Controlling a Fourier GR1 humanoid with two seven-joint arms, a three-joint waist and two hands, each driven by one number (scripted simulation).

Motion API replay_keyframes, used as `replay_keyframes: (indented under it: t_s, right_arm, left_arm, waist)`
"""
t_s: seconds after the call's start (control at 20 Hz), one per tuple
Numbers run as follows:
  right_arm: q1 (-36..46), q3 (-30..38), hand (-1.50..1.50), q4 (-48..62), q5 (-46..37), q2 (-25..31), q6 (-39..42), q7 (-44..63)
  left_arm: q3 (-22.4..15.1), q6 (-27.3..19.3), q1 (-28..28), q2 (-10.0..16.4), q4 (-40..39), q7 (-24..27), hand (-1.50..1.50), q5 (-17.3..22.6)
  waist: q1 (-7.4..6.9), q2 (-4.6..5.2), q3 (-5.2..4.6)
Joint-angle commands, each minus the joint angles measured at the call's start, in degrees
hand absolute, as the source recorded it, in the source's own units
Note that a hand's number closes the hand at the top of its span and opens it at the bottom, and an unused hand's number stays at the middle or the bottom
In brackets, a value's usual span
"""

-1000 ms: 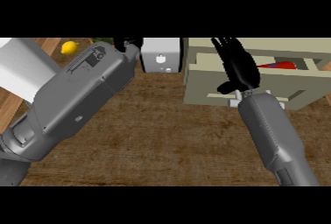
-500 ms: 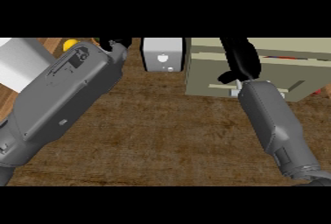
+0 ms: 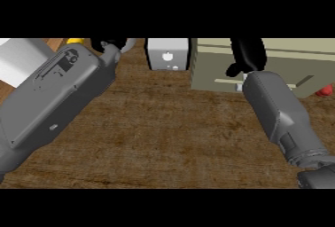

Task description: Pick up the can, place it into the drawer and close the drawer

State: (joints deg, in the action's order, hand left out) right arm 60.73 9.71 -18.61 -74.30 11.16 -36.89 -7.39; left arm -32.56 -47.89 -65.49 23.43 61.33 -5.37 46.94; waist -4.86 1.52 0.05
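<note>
Wood counter (image 3: 163, 133) shows no clear can, so I'd guess it's inside the drawer (image 3: 216, 66), which looks about shut. There's a red bit (image 3: 322, 91) at its right edge, no idea what. Right hand (image 3: 248, 53) rests straight-fingered on the drawer front, and I can't tell what the left hand (image 3: 104, 44) is doing up top.

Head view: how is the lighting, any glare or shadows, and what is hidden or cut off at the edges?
Head view: flat, even light, no glare on the wooden counter; the right hand and its forearm hide part of the drawer unit; the left hand is cut off at the top edge.
</note>
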Motion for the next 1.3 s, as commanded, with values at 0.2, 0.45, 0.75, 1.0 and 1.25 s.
replay_keyframes:
  t_s: [0.2, 0.45, 0.75, 1.0, 1.25]
  right_arm:
    - [5.7, 1.9, -1.5, 4.9, -0.1, 3.0, -2.3, 0.8]
    - [10.8, 2.4, -1.5, 6.8, 0.1, 4.9, 3.2, 1.6]
    - [11.0, 13.2, -1.5, 7.2, 12.9, 1.3, 10.0, -9.6]
    - [10.6, 22.2, -1.5, 6.8, 22.1, -1.1, 12.5, -13.8]
    - [10.6, 24.5, -1.5, 7.5, 24.2, -0.3, 14.4, -16.8]
  left_arm:
    - [0.3, 0.4, 2.4, 0.9, 3.3, -0.8, -1.5, -0.9]
    - [0.1, 0.0, 2.1, 3.0, 5.6, -2.9, -1.5, -1.6]
    - [0.8, 0.9, 4.1, 4.0, 7.7, -3.5, -1.5, -0.9]
    - [0.6, 0.2, 3.7, 4.2, 9.2, -4.5, -1.5, -1.2]
    - [0.4, -0.5, 4.8, 4.8, 11.0, -5.5, -1.5, -1.8]
  waist:
    - [-1.34, 0.69, 0.09]
    - [-1.58, 0.34, 0.07]
    - [-2.27, 0.55, 0.31]
    - [-1.86, 0.23, 0.38]
    - [-1.72, 0.47, 0.18]
